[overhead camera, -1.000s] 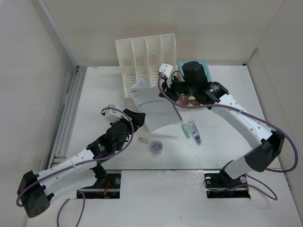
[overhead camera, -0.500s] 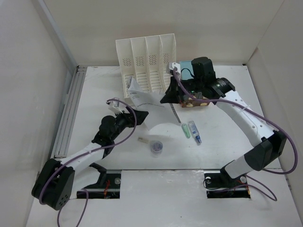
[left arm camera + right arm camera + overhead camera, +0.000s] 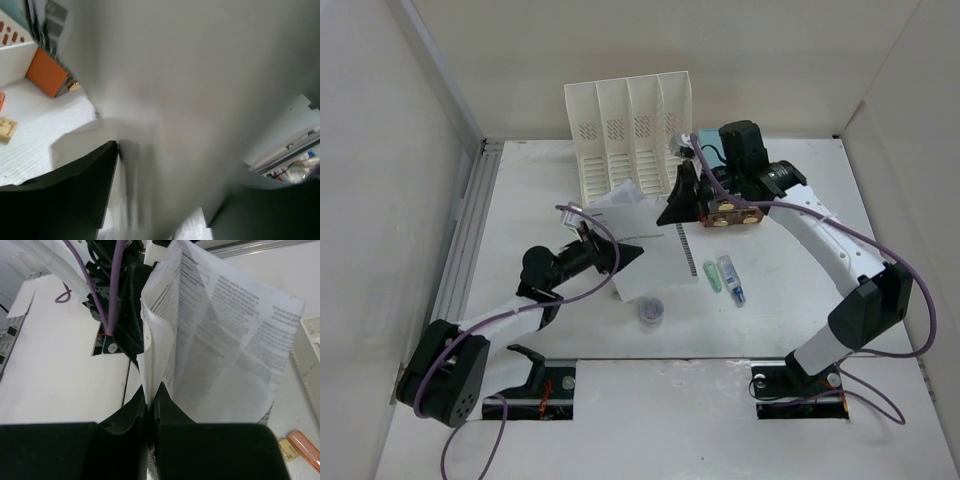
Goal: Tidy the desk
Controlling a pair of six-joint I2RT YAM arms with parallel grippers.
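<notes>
Right gripper (image 3: 150, 394) is pinched tight on one edge of the printed sheets (image 3: 225, 340), raising that end off the desk (image 3: 520, 200) below it. Opposite, the left gripper (image 3: 167, 185) has its jaws wide, with the printed sheets' other edge in the gap, not pinched. File rack (image 3: 630, 125) sits just behind the right gripper. Looks like the filing step. Next: left closes, right opens and lets go of the paper, leaving it to the left.
</notes>
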